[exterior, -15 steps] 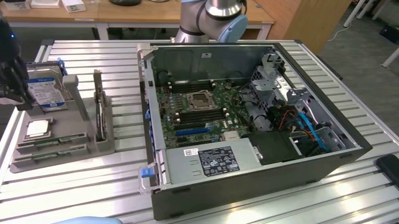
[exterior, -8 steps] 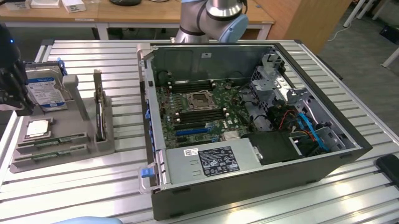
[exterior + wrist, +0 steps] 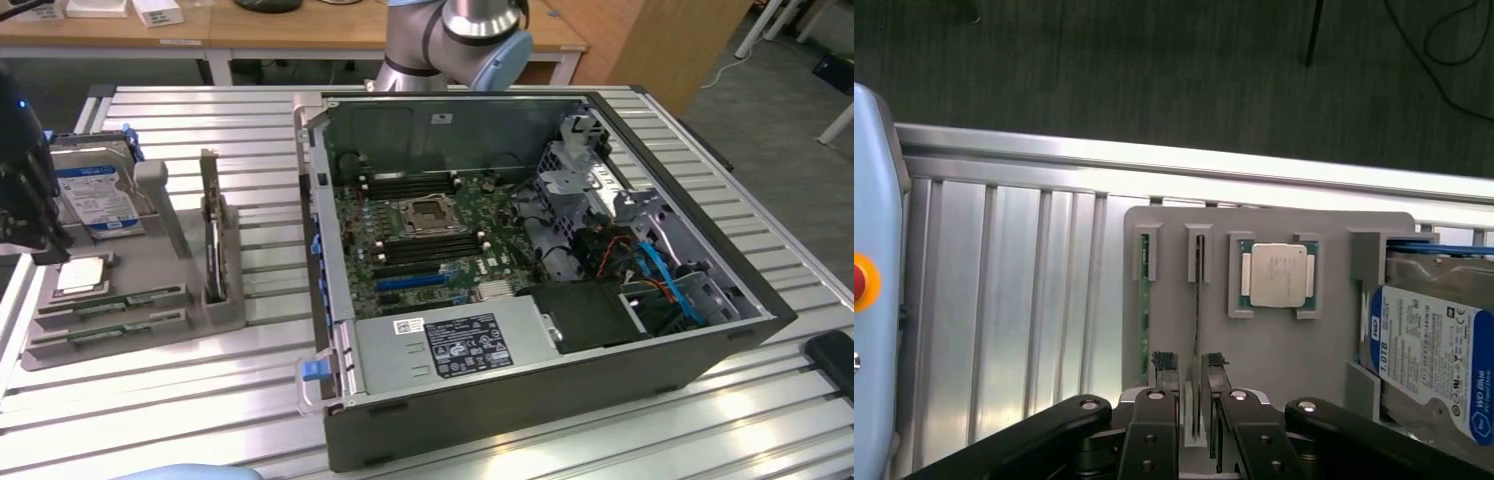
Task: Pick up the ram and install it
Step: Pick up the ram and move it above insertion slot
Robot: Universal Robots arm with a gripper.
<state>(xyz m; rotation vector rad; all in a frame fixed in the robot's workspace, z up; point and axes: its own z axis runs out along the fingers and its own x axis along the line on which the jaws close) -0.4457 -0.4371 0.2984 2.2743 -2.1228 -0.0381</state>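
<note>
The ram [image 3: 1145, 320] is green, in a plain grey holder [image 3: 1274, 360]. The processor chip [image 3: 1277, 274] is silver with a green rim. The hard drive [image 3: 1429, 350] has a blue-and-white label. The fingers [image 3: 1165, 368] are black, and the counter [image 3: 1004, 330] is ribbed silver. In the exterior view, at three o'clock from the holder, a black computer case [image 3: 534, 420] shows a green motherboard [image 3: 461, 262].

Gripper [image 3: 1189, 362] body cropped by the picture edge. Ram [image 3: 1198, 290] stands edge-on between its fingertips: chips not visible, near end hidden behind the fingers [image 3: 1164, 372], and contact can't be told. Hard drive [image 3: 1439, 350] beside the gripper is cropped, with small print unreadable. Red-button box [image 3: 869, 280] on the gripper's other side is mostly cut off.
</note>
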